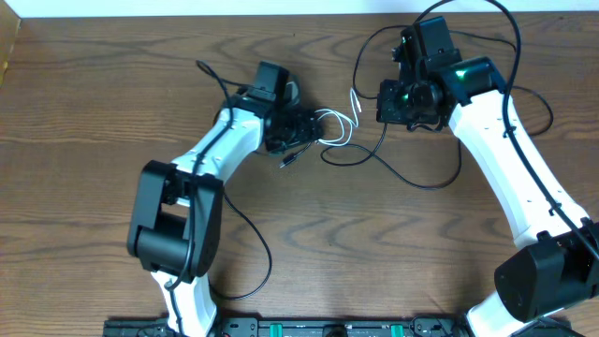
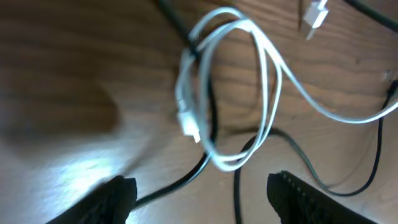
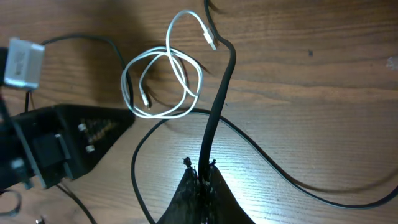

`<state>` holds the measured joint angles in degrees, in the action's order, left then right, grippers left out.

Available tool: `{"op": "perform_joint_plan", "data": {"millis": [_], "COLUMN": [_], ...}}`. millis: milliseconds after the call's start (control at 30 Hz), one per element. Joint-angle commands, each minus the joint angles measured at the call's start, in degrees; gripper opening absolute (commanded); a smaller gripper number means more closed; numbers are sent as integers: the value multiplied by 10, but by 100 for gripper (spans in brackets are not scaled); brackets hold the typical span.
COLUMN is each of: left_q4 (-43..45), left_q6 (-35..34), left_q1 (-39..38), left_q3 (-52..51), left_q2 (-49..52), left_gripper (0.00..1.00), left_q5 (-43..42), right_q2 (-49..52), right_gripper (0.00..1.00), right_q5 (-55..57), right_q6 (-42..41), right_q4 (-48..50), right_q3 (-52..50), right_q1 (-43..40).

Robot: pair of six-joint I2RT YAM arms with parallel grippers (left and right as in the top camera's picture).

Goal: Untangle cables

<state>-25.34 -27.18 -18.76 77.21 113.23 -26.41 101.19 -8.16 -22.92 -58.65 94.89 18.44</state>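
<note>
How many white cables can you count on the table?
1. The white cable lies coiled between the left gripper and right gripper, crossing a black cable. The arms might hide another.

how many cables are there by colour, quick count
white cable: 1
black cable: 2 that can be told apart; the tangle may hide more
total: 3, at least
</note>
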Motion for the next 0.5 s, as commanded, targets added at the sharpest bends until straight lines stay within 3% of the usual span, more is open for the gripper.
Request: {"op": "perform_joint_plan", "data": {"millis": [0, 133, 167, 233, 300, 467], "left_q4": [14, 24, 24, 27, 27, 20], "left_q6": [-6, -6, -5, -5, -5, -5], "left_q1": [-8, -15, -17, -18, -18, 1], "left_q3": [1, 1, 1, 1, 1, 2], "left_q2": [22, 46, 50, 59, 60, 37], "left_gripper": [73, 73, 68, 46, 9, 7], "left_q5": [38, 63, 64, 64, 64, 64], "right_q2": [-14, -14, -14, -14, -14, -44], "right_gripper": [1, 1, 1, 1, 1, 1], "right_q5": [-4, -4, -3, -3, -3, -15], "right_q6": [23, 24, 24, 26, 41, 59], "right_q4": [1, -1, -1, -1, -1, 8], "right_q3": [7, 7, 7, 7, 7, 11], "right_q1": [-6, -6, -6, -7, -11, -46]}}
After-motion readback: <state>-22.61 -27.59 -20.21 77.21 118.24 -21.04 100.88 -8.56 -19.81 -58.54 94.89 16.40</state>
